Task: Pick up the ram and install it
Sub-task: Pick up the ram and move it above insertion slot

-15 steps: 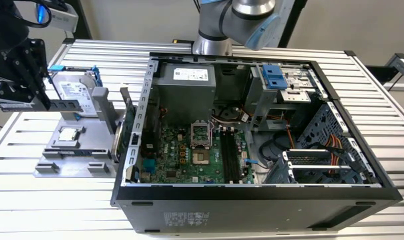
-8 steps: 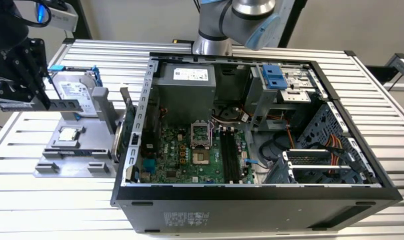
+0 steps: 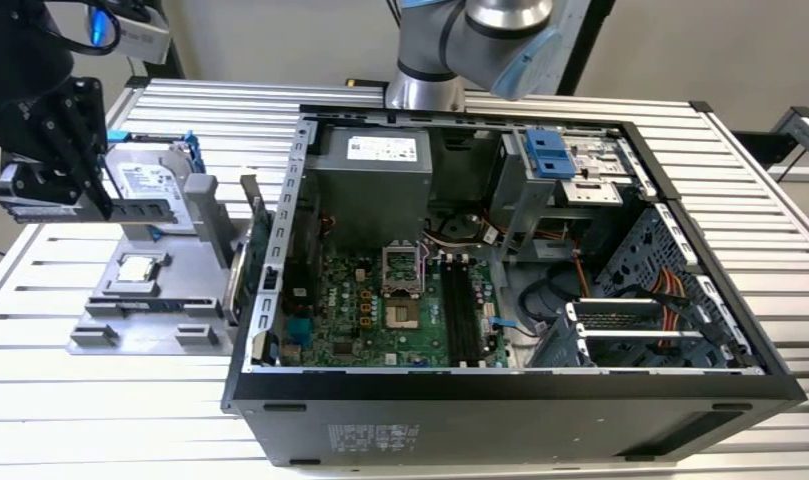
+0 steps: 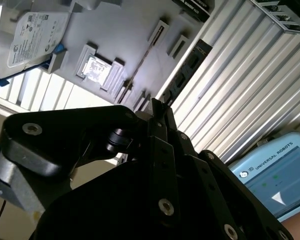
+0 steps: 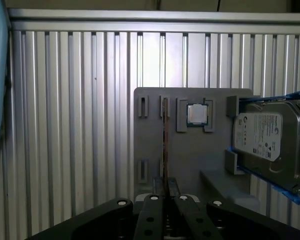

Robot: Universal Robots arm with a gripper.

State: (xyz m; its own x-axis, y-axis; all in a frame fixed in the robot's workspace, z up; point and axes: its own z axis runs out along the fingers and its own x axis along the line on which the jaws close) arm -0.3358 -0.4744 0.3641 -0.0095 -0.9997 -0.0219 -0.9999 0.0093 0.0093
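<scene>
The ram [image 5: 164, 135] is in my gripper; another stick stands on its edge in slots of the grey holder plate [image 5: 185, 150], so it reads as a thin dark line in both wrist views [image 4: 140, 65]. In the exterior view the ram [image 3: 244, 250] is the long grey stick in the gripper's fingers. My gripper [image 5: 165, 186] hangs well above the holder, lined up over one end of the other stick, with its black fingers closed on the ram. In the exterior view the gripper [image 3: 91, 200] is at the far left, above the holder [image 3: 137, 330].
A silver hard drive [image 3: 144, 180] in a blue frame and a small square CPU [image 3: 137, 268] also sit on the holder. The open computer case [image 3: 511, 400] lies beside it, with the motherboard [image 3: 364, 310] and its long black slots [image 3: 458, 310] exposed. A blue pendant [image 4: 270, 175] lies on the slatted table.
</scene>
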